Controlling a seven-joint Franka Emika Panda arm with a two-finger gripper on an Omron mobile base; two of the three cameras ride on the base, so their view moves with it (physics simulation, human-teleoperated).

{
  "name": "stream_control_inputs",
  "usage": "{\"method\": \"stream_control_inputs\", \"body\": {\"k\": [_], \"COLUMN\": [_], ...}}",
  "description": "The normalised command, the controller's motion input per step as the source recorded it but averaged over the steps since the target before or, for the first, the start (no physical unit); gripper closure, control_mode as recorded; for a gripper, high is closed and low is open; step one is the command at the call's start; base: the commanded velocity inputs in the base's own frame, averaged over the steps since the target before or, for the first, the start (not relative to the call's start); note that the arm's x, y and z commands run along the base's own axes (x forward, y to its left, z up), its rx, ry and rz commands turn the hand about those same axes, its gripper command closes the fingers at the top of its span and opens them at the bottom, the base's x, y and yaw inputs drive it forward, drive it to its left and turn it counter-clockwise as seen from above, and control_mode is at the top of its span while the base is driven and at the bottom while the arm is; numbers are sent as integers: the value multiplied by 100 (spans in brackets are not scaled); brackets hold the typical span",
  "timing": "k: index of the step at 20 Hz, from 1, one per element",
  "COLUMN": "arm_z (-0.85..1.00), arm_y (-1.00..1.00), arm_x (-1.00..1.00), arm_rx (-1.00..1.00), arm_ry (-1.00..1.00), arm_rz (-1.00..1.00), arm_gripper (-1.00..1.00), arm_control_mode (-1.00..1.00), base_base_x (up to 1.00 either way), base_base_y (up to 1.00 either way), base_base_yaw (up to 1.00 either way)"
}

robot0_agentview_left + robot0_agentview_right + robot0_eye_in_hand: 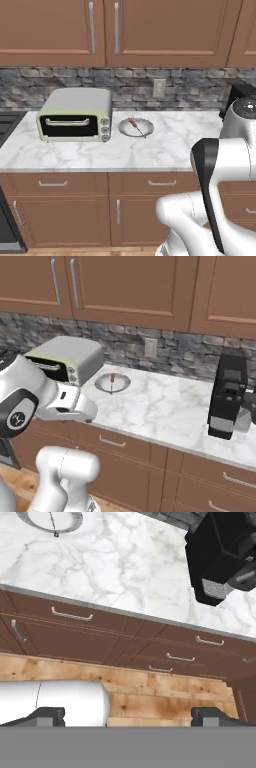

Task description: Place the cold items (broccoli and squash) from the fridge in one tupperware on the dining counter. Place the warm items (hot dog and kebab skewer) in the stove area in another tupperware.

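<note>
Gripper (128,714) jaws spread wide, holding nothing, hanging over the plank floor (165,694) before brown drawers. Beyond, on the veined marble counter (170,145) — a round grey plate (136,127) carrying the thin kebab skewer (135,125). Left of it a boxy pale-green toaster oven (75,116); a black coffee machine (227,393) stands far right, rough stone wall behind.

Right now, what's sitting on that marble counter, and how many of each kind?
Toaster oven: 1
Plate: 1
Skewer lying on the plate: 1
Coffee machine: 1
Total: 4
</note>
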Motion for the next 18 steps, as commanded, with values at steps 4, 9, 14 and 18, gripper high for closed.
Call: {"method": "stream_control_inputs", "body": {"k": [4,9,14,18], "arm_z": [0,0,-4,-44], "arm_y": [0,0,3,4], "arm_x": [0,0,35,86], "arm_rx": [0,0,0,0], "arm_ry": [0,0,0,16], "arm_rz": [0,0,0,0], "arm_gripper": [-100,-100,-100,-100], "arm_control_mode": [100,100,-100,-100], "base_base_x": [67,74,51,0], "base_base_y": [41,38,19,0], "base_base_yaw": [2,2,0,0]}}
